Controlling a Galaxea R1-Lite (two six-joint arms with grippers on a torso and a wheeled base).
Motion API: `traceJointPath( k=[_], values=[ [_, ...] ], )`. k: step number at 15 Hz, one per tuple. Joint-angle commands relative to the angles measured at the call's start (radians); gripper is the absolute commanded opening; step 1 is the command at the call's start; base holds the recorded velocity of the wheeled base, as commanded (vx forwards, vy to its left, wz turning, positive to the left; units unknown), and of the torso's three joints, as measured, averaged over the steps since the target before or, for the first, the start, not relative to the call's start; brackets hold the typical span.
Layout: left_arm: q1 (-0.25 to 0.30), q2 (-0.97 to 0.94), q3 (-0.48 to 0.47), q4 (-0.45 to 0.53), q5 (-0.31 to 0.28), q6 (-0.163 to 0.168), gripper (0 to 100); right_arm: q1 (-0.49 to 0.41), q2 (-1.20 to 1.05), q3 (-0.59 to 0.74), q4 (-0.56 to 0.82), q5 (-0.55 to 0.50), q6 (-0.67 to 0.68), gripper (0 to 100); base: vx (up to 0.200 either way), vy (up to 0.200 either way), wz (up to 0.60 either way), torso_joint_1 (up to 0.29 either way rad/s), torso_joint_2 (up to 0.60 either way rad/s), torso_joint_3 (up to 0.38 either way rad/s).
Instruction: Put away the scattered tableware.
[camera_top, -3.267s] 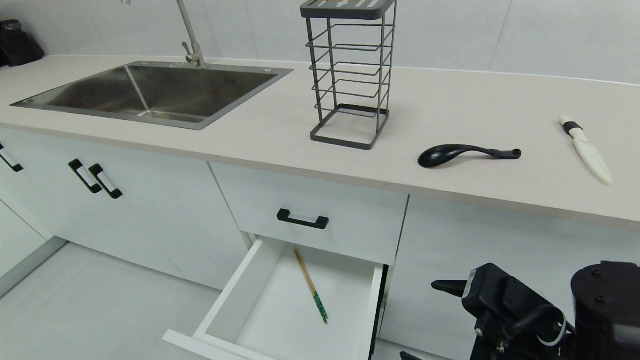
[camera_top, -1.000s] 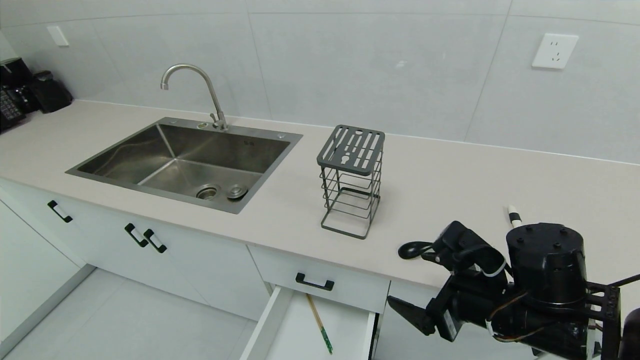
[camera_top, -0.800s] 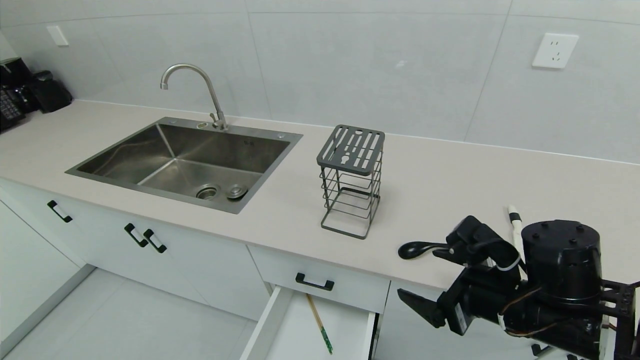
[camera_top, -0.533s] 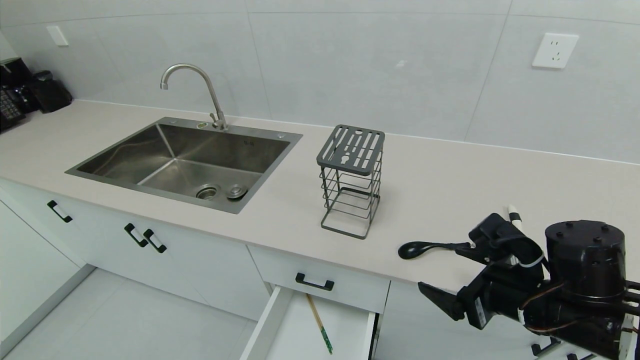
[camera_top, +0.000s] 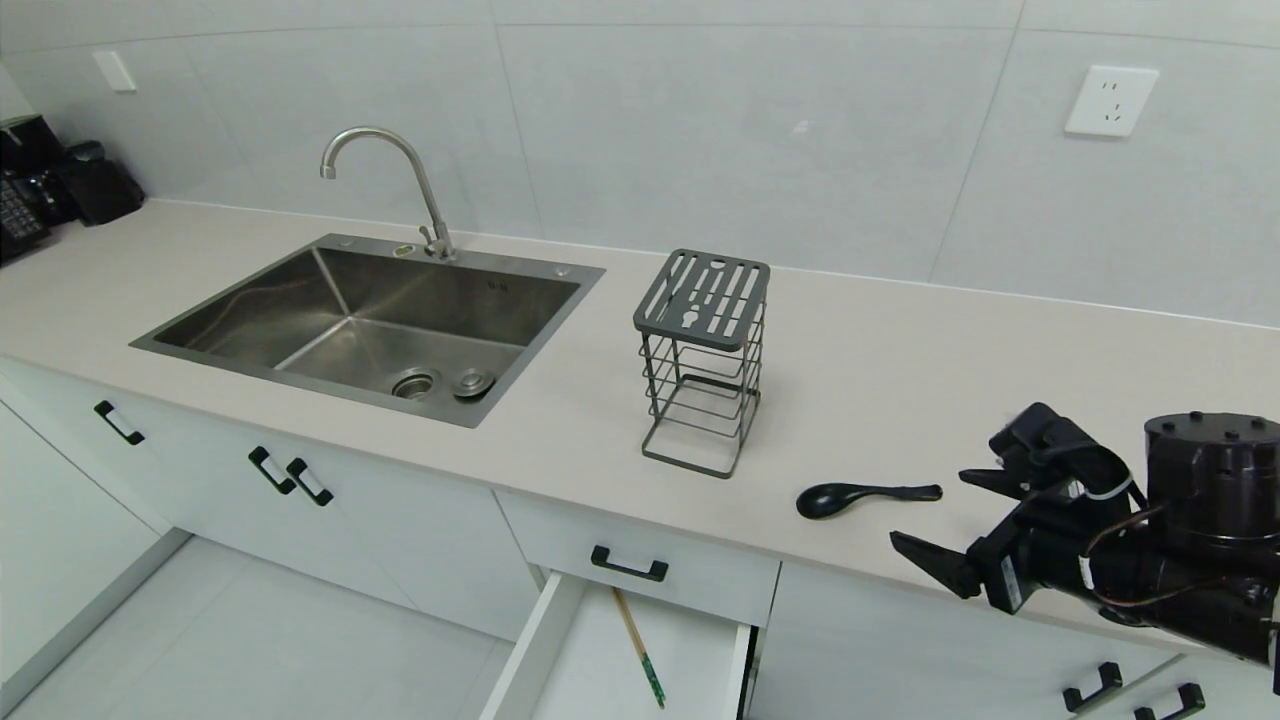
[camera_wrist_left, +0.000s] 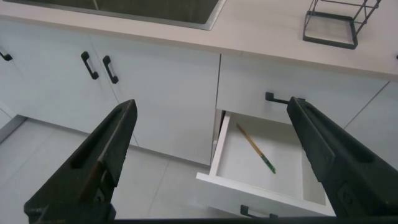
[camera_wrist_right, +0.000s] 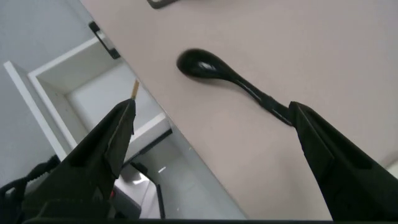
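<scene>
left gripper (camera_wrist_left: 211, 102): black fingers spread wide apart, holding nothing, hanging in front of the cabinets above the floor and facing the open drawer.
white pull-out drawer (camera_top: 520, 650) (camera_wrist_left: 214, 155) (camera_wrist_right: 62, 81): open below the counter edge, under a shut drawer with a black handle.
drawer contents: a wooden chopstick with a green tip (camera_top: 637, 645) (camera_wrist_left: 255, 148) (camera_wrist_right: 134, 88) lies flat and slanted on the drawer floor; whether it is one stick or a pair, i cannot tell.
right gripper (camera_top: 928, 507) (camera_wrist_right: 211, 106): fingers spread wide, pinching nothing, hovering at the front edge of the counter just beside the spoon's handle end, apart from it.
glossy black plastic spoon (camera_top: 860, 495) (camera_wrist_right: 230, 74): lies on the beige countertop (camera_top: 900, 380) near its front edge, bowl toward the rack, handle toward the right gripper.
dark grey wire rack with a slotted top (camera_top: 705, 360) (camera_wrist_left: 333, 25): stands upright on the counter between spoon and sink.
stainless steel sink (camera_top: 340, 385): set into the counter left of the rack, with a drain and a round stopper on its floor.
curved metal faucet (camera_top: 400, 170): behind the sink.
white wall socket (camera_top: 1110, 100): on the tiled wall, far right.
</scene>
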Motion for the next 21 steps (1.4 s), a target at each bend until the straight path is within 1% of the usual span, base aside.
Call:
traceJointPath(
  k=[1,5,9,13,16,21],
  values=[
    [0.001,0.000,0.000,0.000,0.000,0.000,100,-0.012,0.030,0.002,-0.001,0.005,-0.004,100,0.000,0.000,0.00,0.000,0.00,0.000],
    [0.001,0.000,0.000,0.000,0.000,0.000,100,-0.009,0.107,-0.026,-0.001,0.011,-0.013,100,0.000,0.000,0.00,0.000,0.00,0.000],
    [0.001,0.000,0.000,0.000,0.000,0.000,100,0.000,0.222,-0.121,-0.001,0.004,-0.025,100,0.000,0.000,0.00,0.000,0.00,0.000],
    [0.001,0.000,0.000,0.000,0.000,0.000,100,0.022,0.310,-0.184,-0.012,0.001,-0.027,100,0.000,0.000,0.00,0.000,0.00,0.000],
    [0.001,0.000,0.000,0.000,-0.001,0.000,100,0.022,0.339,-0.190,-0.014,-0.002,-0.027,100,0.000,0.000,0.00,0.000,0.00,0.000],
    [0.001,0.000,0.000,0.000,0.000,0.000,100,0.022,0.391,-0.254,-0.014,-0.018,-0.027,100,0.000,0.000,0.00,0.000,0.00,0.000]
  ],
)
